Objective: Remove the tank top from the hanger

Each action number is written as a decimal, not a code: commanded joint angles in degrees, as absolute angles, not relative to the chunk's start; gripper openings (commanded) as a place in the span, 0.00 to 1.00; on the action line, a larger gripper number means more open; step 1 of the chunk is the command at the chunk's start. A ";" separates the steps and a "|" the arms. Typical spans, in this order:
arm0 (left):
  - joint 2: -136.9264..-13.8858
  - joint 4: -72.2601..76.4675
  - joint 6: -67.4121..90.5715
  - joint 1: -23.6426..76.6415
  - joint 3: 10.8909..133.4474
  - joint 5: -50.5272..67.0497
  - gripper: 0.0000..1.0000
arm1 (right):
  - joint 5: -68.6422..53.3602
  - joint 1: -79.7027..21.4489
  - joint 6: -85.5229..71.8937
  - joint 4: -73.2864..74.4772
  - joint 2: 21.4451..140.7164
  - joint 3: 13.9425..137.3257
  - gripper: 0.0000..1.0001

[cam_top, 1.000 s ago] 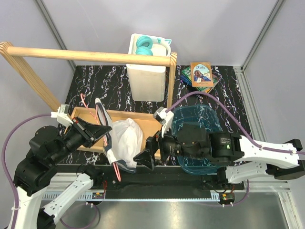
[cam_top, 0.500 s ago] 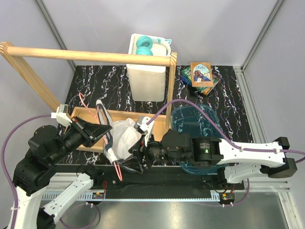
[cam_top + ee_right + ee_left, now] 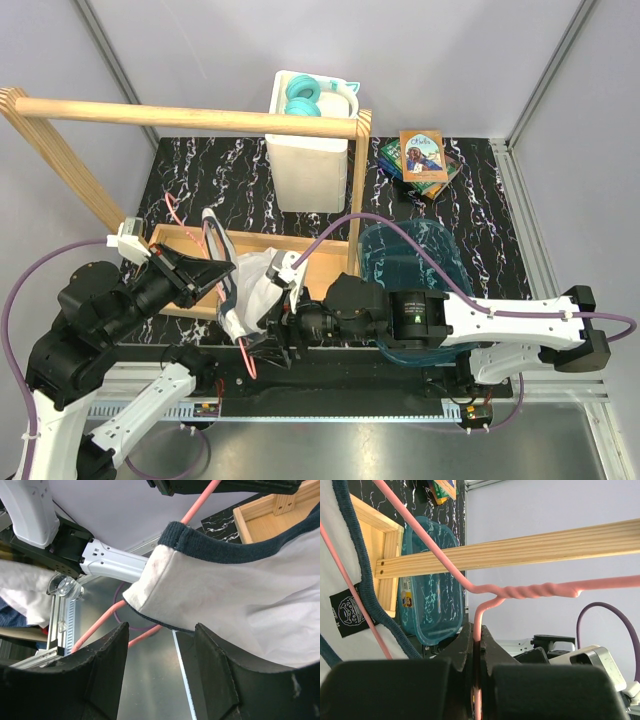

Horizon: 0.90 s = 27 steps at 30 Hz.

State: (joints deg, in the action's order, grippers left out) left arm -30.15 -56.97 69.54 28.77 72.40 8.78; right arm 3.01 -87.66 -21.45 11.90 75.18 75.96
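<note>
Little is legible. In the left wrist view a black tag (image 3: 351, 614) sewn inside the tank top (image 3: 330, 595), beside the navy neck trim, carries a white face-like print ringed with small letters, too small to read. The teal tub (image 3: 435, 570) has a yellow and white sticker (image 3: 406, 599); its print cannot be read. At the table's (image 3: 200, 170) far right corner, an orange book (image 3: 423, 154) shows a script title, also too small to read.
</note>
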 commanded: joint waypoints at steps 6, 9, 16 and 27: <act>-30.32 -53.79 71.10 28.48 73.56 10.72 0.00 | 4.49 -88.15 -20.48 8.44 74.70 75.94 0.62; -30.41 -53.79 71.28 28.48 73.74 10.81 0.00 | 3.96 -88.15 -20.21 8.44 75.76 76.81 0.61; -30.50 -53.79 71.19 28.56 74.18 10.99 0.00 | 5.45 -88.16 -18.55 8.52 78.31 79.89 0.53; -31.81 -53.79 69.08 28.56 74.44 9.06 0.00 | 7.65 -88.15 -19.33 10.81 76.65 81.12 0.00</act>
State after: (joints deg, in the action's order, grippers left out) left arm -30.24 -56.99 70.48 28.77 72.40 9.17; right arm 5.78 -87.70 -18.72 11.64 79.75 79.29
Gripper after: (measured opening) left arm 0.030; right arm 0.039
